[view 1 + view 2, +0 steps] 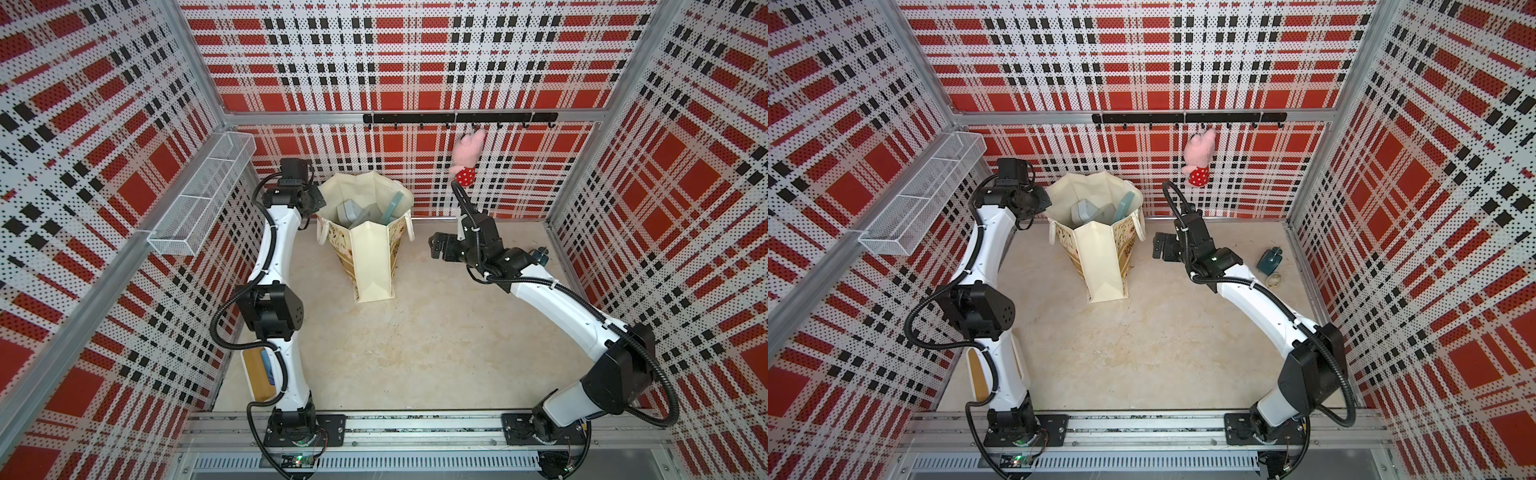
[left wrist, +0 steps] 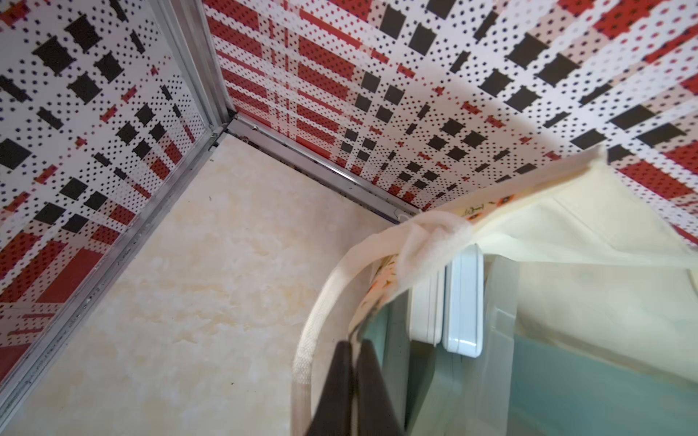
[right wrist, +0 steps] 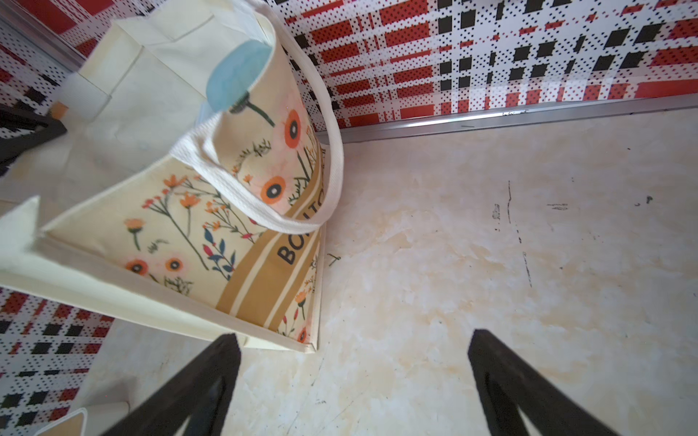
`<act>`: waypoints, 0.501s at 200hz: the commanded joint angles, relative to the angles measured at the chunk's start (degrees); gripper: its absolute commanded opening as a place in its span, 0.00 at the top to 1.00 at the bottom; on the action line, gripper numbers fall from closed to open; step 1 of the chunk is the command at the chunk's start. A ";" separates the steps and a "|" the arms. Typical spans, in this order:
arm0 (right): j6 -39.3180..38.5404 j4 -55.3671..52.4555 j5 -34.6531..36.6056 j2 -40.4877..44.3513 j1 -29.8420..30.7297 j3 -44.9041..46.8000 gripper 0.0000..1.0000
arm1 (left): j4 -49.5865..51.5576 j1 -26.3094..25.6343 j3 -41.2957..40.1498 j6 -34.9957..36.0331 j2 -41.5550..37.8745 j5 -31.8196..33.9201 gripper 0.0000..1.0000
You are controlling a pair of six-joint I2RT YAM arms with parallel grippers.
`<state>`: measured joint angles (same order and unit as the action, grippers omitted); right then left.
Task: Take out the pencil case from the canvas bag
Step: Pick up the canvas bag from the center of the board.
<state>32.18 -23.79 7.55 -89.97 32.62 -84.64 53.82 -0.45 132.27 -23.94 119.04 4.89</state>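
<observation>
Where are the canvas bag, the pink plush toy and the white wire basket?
canvas bag (image 1: 374,264): in a top view, plain cream side.
pink plush toy (image 1: 466,153): in a top view, pink head.
white wire basket (image 1: 199,203): in a top view, mesh side wall.

The canvas bag (image 1: 374,266), at 12 o'clock: in both top views its grey-blue contents (image 1: 348,212) show only above the rim, and which of them is the pencil case cannot be told. The left gripper (image 2: 353,345), closed on the bag's rim: fingers cut off by the picture's edge in the left wrist view. The right gripper (image 3: 355,336): finger bases cut off likewise. The bag's lettering (image 3: 289,252) is partly covered by a handle (image 3: 334,162). A dark teal item (image 1: 1270,259), at 3 o'clock, is too small to identify. A tan board (image 1: 254,374), at 8 o'clock, is half hidden by the left arm (image 1: 291,374).
</observation>
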 commanded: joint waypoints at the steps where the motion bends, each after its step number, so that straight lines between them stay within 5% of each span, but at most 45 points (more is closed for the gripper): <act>1: 3.73 -0.58 0.57 -3.83 0.02 -6.88 0.00 | -3.59 -2.15 0.78 2.59 -1.49 -4.12 1.00; 100: 7.95 -14.35 -9.16 -30.08 -4.44 -43.44 0.12 | -9.83 -5.36 -5.83 6.19 -7.06 -6.02 1.00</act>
<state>39.72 -31.62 2.04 -114.89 28.75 -120.22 47.18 -4.84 127.22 -19.51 115.33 1.02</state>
